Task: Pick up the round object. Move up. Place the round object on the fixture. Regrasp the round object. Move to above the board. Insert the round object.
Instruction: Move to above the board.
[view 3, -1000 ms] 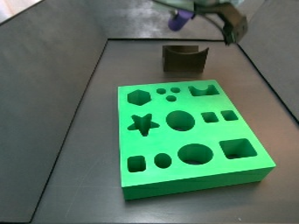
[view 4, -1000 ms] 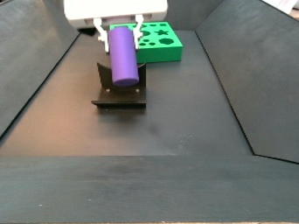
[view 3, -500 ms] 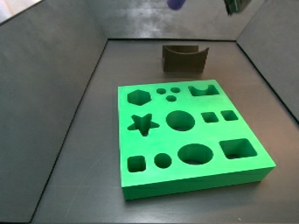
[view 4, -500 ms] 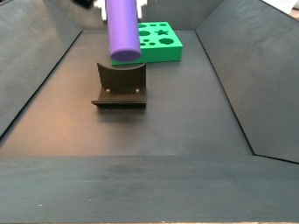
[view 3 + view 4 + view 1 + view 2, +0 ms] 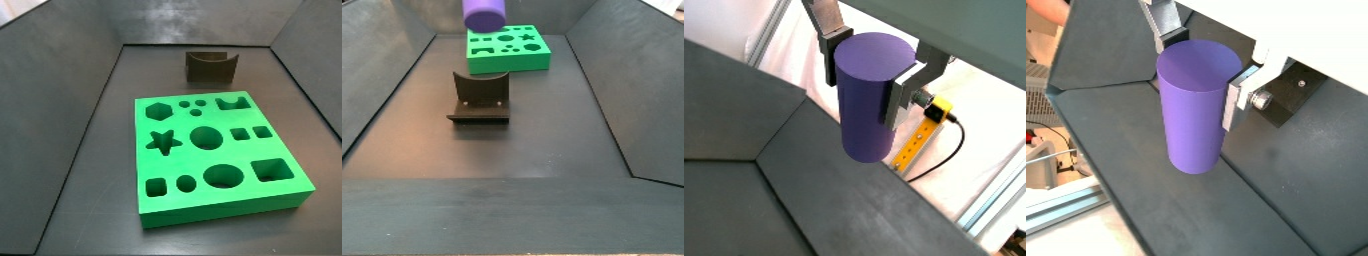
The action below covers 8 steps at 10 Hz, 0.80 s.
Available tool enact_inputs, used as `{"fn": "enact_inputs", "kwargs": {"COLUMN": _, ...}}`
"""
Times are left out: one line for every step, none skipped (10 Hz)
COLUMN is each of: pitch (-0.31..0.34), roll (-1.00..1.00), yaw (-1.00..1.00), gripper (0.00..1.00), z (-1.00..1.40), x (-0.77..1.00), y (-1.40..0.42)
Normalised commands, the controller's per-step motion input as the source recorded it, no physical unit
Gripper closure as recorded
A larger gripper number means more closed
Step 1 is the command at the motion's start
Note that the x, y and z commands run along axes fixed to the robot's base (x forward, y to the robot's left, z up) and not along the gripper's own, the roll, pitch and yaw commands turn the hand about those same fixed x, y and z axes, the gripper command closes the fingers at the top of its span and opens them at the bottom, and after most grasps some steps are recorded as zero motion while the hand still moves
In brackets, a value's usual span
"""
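Both wrist views: gripper [image 5: 875, 70] fingers [image 5: 828, 45] clamp the round object [image 5: 867, 100] (upright).

A lab test rig: a dark walled bin [image 5: 80, 120] holding a green board [image 5: 214, 150] and fixture [image 5: 480, 98], with the gripper [image 5: 871, 65] clamping a purple peg [image 5: 869, 95] overhead.

In both wrist views the gripper [image 5: 874, 72] [image 5: 1196, 68], raised high above the floor, shows two flat silver metal fingers [image 5: 828, 38] [image 5: 1237, 98] hanging from a pale white body, one finger ending in a stepped silver bracket with a round silver screw head [image 5: 1265, 100].
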Motion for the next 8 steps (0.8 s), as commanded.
{"fn": "enact_inputs", "kwargs": {"pitch": 0.098, "roll": -0.06, "yaw": 0.03, "gripper": 1.00, "z": 0.22, "x": -0.02, "y": 0.00}}
{"fn": "enact_inputs", "kwargs": {"pitch": -0.045, "roll": -1.00, "yaw": -0.14, "gripper": 1.00, "z": 0.17, "x": -0.31, "y": -1.00}}
{"fn": "enact_inputs", "kwargs": {"pitch": -0.051, "roll": -1.00, "yaw": -0.14, "gripper": 1.00, "z": 0.16, "x": -0.30, "y": -1.00}}
{"fn": "enact_inputs", "kwargs": {"pitch": -0.055, "roll": -1.00, "yaw": -0.14, "gripper": 1.00, "z": 0.17, "x": -0.32, "y": -1.00}}
{"fn": "enact_inputs", "kwargs": {"pitch": -0.055, "roll": -1.00, "yaw": -0.15, "gripper": 1.00, "z": 0.16, "x": -0.33, "y": -1.00}}
{"fn": "enact_inputs", "kwargs": {"pitch": -0.051, "roll": -1.00, "yaw": -0.15, "gripper": 1.00, "z": 0.16, "x": -0.33, "y": -1.00}}
{"fn": "enact_inputs", "kwargs": {"pitch": -0.035, "roll": -1.00, "yaw": -0.16, "gripper": 1.00, "z": 0.16, "x": -0.33, "y": -1.00}}
{"fn": "enact_inputs", "kwargs": {"pitch": -0.026, "roll": -1.00, "yaw": -0.16, "gripper": 1.00, "z": 0.16, "x": -0.33, "y": -1.00}}
